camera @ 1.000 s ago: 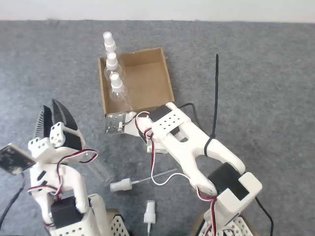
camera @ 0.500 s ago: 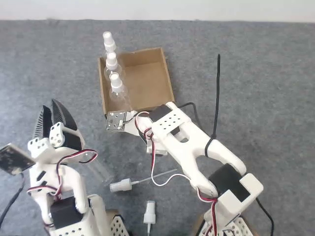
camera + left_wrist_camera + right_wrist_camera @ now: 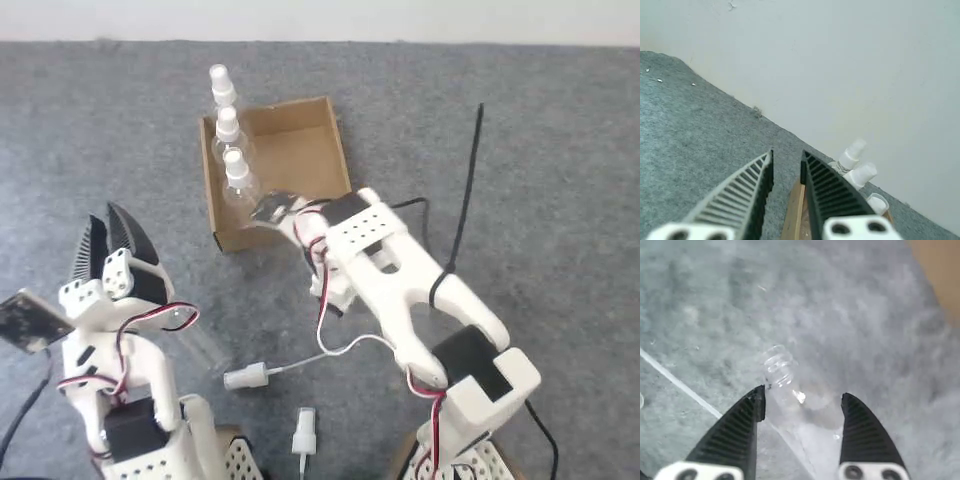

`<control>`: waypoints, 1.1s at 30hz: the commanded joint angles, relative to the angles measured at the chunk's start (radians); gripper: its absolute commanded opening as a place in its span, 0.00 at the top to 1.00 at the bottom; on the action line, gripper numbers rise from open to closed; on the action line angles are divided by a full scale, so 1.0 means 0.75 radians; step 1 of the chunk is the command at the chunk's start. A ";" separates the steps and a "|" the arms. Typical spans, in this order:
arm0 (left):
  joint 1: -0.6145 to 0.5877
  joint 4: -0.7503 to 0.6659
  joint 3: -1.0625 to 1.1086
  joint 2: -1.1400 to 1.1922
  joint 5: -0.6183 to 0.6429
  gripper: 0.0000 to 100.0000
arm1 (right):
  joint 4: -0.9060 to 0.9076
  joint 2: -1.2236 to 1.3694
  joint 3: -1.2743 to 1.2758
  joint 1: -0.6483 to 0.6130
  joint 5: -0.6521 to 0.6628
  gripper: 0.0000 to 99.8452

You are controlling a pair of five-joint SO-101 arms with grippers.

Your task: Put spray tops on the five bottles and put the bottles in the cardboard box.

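Three clear bottles with white spray tops (image 3: 237,170) stand along the left wall of the cardboard box (image 3: 300,160). A clear bottle (image 3: 790,387) without a top lies on the carpet between the fingers of my right gripper (image 3: 803,394), which is closed on it. My right arm (image 3: 370,240) hangs just in front of the box. Another clear bottle (image 3: 205,345) lies beside the left arm. Two loose spray tops (image 3: 248,377) (image 3: 304,432) lie near the front. My left gripper (image 3: 786,170) is raised at the left, narrowly open and holding nothing.
The thin tube (image 3: 320,358) of one spray top stretches across the carpet toward the right arm. A black cable (image 3: 465,200) runs up from that arm. A corner of the box (image 3: 942,270) shows past the right gripper. Grey carpet lies open to the right.
The right arm has moved slightly to the right and toward the front, its fingers now low in front of the box. The left arm, bottles and spray tops have stayed in place.
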 commanded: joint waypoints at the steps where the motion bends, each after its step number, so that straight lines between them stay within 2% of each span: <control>1: -0.010 -0.043 -0.011 -0.020 -0.010 0.92 | 0.032 -0.036 -0.080 0.085 -0.180 0.93; 9: -0.010 -0.043 -0.009 -0.020 -0.010 0.92 | 0.032 -0.036 -0.078 0.208 -0.505 0.93; 15: -0.010 -0.043 -0.007 -0.020 -0.010 0.92 | 0.073 -0.034 -0.076 0.420 -0.671 0.93; 19: -0.008 -0.043 -0.007 -0.020 -0.010 0.92 | 0.134 -0.034 -0.078 0.568 -0.671 0.93; 23: -0.004 -0.039 -0.007 -0.020 -0.010 0.92 | 0.140 -0.034 -0.076 0.645 -0.636 0.92; 29: -0.004 -0.037 -0.007 -0.020 -0.010 0.92 | 0.236 -0.036 -0.084 0.592 -0.434 0.73; 33: -0.002 -0.037 -0.007 -0.020 -0.010 0.92 | 0.230 -0.034 -0.084 0.564 -0.264 0.74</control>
